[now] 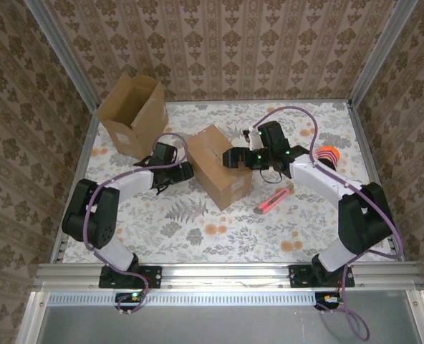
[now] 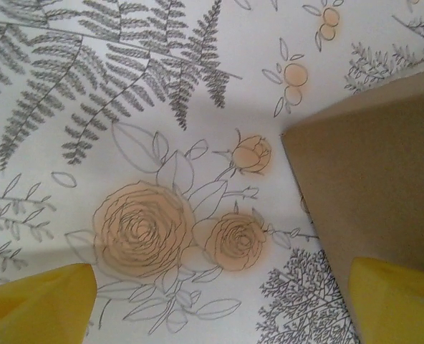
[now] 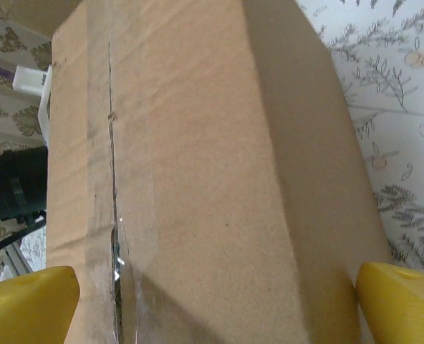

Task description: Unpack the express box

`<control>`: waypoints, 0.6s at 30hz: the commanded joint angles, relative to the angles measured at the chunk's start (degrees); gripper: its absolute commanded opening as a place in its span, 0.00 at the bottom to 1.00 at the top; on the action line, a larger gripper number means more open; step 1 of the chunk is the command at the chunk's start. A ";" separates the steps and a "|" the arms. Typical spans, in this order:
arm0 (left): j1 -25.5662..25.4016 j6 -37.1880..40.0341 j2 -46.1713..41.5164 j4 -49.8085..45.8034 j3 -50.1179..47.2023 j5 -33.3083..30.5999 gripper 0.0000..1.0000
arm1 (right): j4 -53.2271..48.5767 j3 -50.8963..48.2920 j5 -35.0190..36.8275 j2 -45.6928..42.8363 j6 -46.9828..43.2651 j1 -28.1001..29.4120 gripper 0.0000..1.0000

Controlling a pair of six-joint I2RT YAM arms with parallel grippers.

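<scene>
The express box (image 1: 219,168) stands closed in the middle of the worktop (image 1: 198,233), which has a cloth with flowers and ferns. In the right wrist view a strip of clear tape (image 3: 101,143) runs along the seam of its top.

The right gripper (image 1: 230,158) is over the top of the box, reaching in from 3 o'clock. Its yellow fingers (image 3: 29,304) are wide apart, one at each long edge of the box, and I cannot tell if they touch the cardboard.

The left gripper (image 1: 185,172) is low at 9 o'clock of the box, just beside its side wall. Its fingers (image 2: 40,304) are apart too, with only the cloth between them; a corner of the box shows next to one finger.

A red utility knife (image 1: 271,203) lies on the cloth at 4 o'clock of the box, near it but apart. An open cardboard box (image 1: 132,115) stands at 10 o'clock, at the far left corner of the worktop. An orange object (image 1: 328,155) sits at 3 o'clock behind the right arm, half hidden.
</scene>
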 commanded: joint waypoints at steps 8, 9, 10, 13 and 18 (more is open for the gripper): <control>-1.45 -2.85 -9.57 -6.59 -2.99 -0.51 0.93 | 0.34 -1.30 4.48 -2.58 2.22 1.26 1.00; -1.48 -3.26 -11.44 -8.43 -3.70 -0.92 0.93 | 0.09 -1.17 4.70 -2.64 2.02 1.26 1.00; -1.49 -3.53 -13.52 -10.16 -4.38 -1.27 0.93 | -0.02 -1.04 4.87 -2.57 1.84 1.26 1.00; -1.35 -3.48 -20.14 -14.57 -5.64 -0.80 0.94 | -0.60 -0.83 5.41 -2.54 1.24 1.26 1.00; -0.31 -3.24 -30.82 -15.98 -6.45 5.58 1.00 | -1.05 -0.47 6.16 -2.34 0.68 1.18 1.00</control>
